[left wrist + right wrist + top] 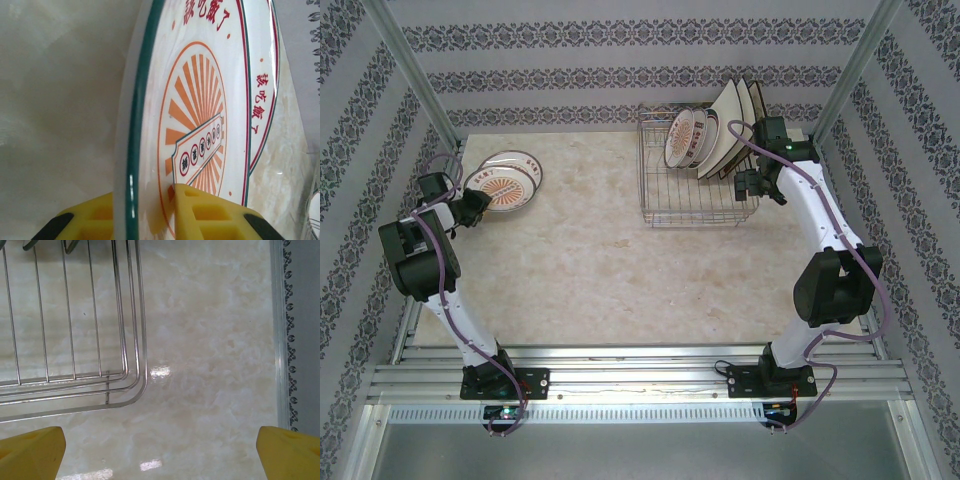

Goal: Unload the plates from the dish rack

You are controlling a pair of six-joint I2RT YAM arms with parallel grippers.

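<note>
Right now the main risk sits with the left gripper [145, 222]. Its yellow fingers [210, 215] are closed on just the rim of a round plate [200, 115], a thin bite on a glossy edge. If it lets go while the plate is tilted or not fully down, the plate could slip. It could then clatter against the second plate [523, 162] lying right by it, or skid across the table [580, 260].

From above, the held plate is at the far left of the table, well apart from the dish rack [692, 200]. I cannot tell whether it rests on the surface or hangs just over it.

The right gripper [753, 186] is spread wide with nothing in it, beside the rack's near right corner. A careless sweep toward the racked plates could catch the wire rim and drag the rack.

The held plate is white with a teal rim line, an orange sunburst in the middle and red characters round the border. At the rack's far end a similar racked round plate [682, 138] and cream square plates [732, 125] stand leaning.
</note>
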